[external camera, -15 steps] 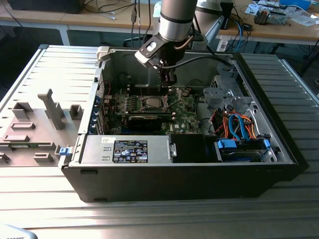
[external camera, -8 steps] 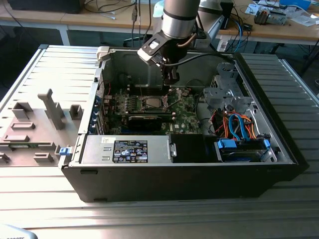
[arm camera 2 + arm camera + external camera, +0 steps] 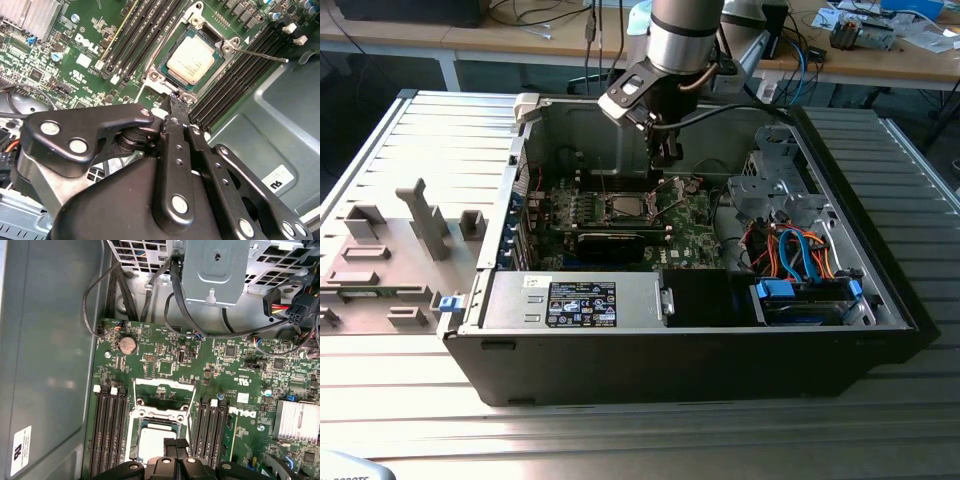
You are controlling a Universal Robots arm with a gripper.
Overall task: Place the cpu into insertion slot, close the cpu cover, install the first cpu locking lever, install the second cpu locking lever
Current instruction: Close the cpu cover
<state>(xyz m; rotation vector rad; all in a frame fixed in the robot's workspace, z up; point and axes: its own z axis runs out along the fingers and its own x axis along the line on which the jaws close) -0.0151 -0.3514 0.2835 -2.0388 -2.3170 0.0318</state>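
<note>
The gripper (image 3: 176,443) hides part of the cpu (image 3: 150,441) in the first wrist view, and the frame edge cuts both. At the exterior view's centre the insertion slot (image 3: 623,207) is too small to read.

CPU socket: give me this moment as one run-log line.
cpu: seated in insertion slot | cpu cover: open | gripper: shut, by slot edge

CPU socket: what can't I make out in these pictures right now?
1. First wrist view: the pincer and the picture's edge hide part of the cpu and of the insertion slot.
2. Second wrist view: the pincer's tip covers one corner of the insertion slot.
3. Exterior view: the insertion slot is too small to show any detail.
</note>
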